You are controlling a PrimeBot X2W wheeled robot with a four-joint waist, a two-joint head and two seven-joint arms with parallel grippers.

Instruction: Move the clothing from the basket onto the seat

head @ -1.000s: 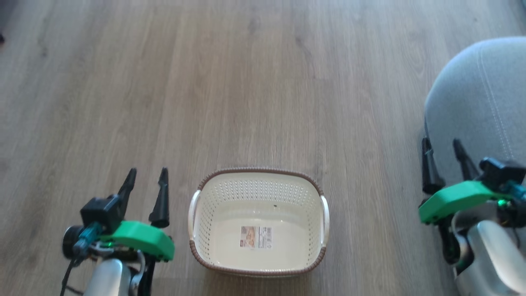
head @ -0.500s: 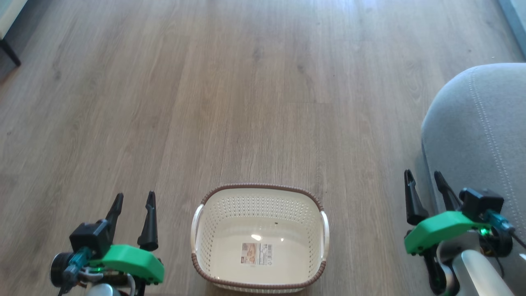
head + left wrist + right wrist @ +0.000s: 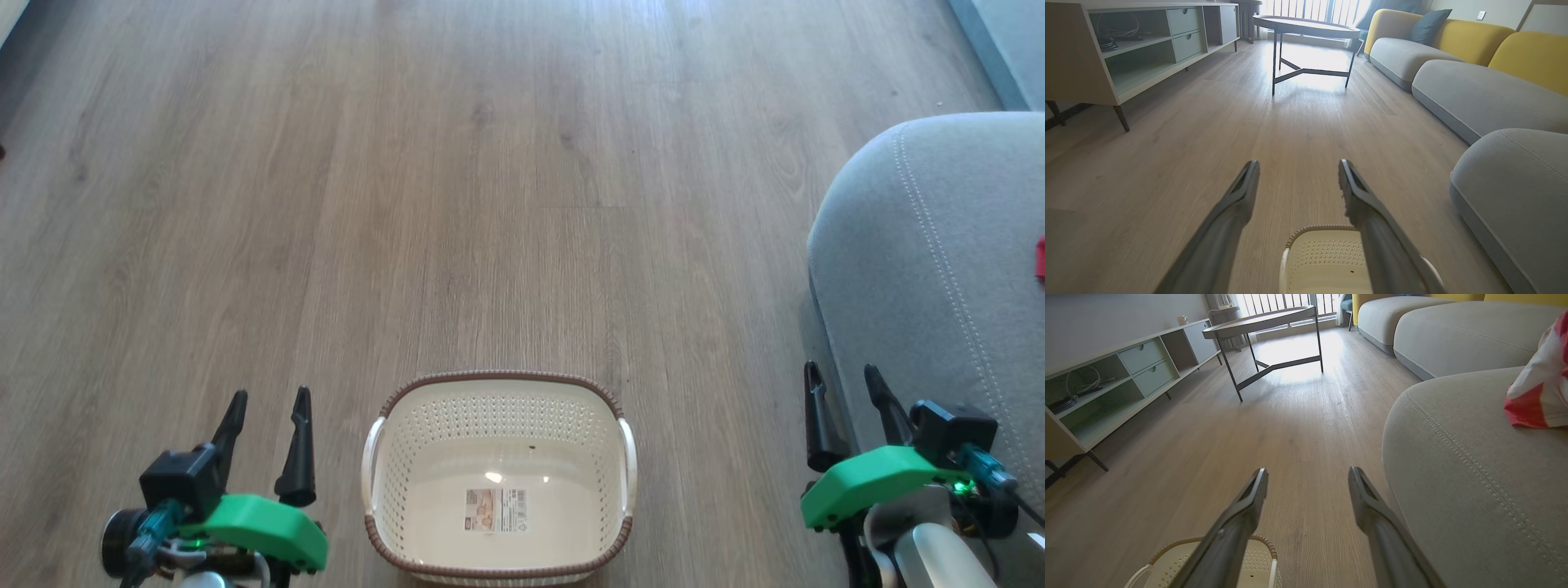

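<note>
Seat point(image 3: 922, 269) at 3 o'clock bears clothing point(image 3: 1535, 392); basket point(image 3: 498, 408) at 6 holds 1 label point(image 3: 496, 499); your left gripper point(image 3: 271, 396) and right gripper point(image 3: 841, 367) jaws spread.

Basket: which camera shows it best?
Head view: it shows the whole basket from above, rim, both handles and the label at its bottom. The left wrist view catches its far end, the right wrist view one corner.

Open floor point(image 3: 490, 204) ahead; basket point(image 3: 498, 392) centre, seat point(image 3: 922, 269) right.
</note>
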